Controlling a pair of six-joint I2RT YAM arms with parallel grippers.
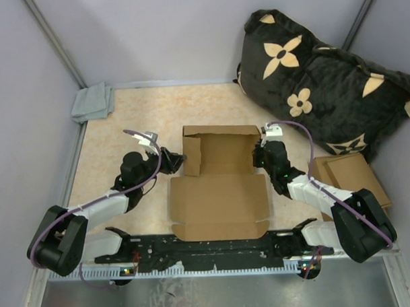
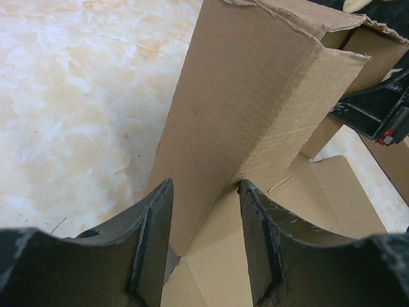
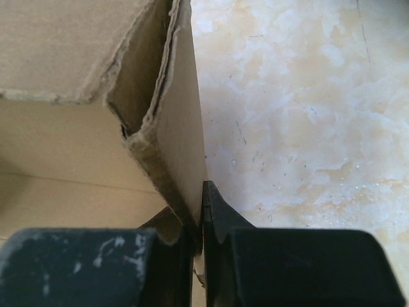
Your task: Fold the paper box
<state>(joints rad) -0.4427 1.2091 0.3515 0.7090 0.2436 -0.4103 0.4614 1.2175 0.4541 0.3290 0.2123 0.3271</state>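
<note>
The paper box (image 1: 220,197) lies in the middle of the table, plain brown cardboard. Its back and side walls stand up and the front panel lies flat. My left gripper (image 1: 177,160) is open at the box's left wall. In the left wrist view my left gripper (image 2: 204,187) has both fingers outside that upright wall (image 2: 255,96), neither pressing it. My right gripper (image 1: 259,155) is shut on the right side wall. In the right wrist view my right gripper (image 3: 200,208) pinches the wall's edge (image 3: 179,128).
A black pillow (image 1: 324,82) with tan flowers leans at the back right. A stack of small flat cardboard pieces (image 1: 350,175) lies to the right of my right arm. A grey cloth (image 1: 93,102) sits in the back left corner. Enclosure walls stand all around.
</note>
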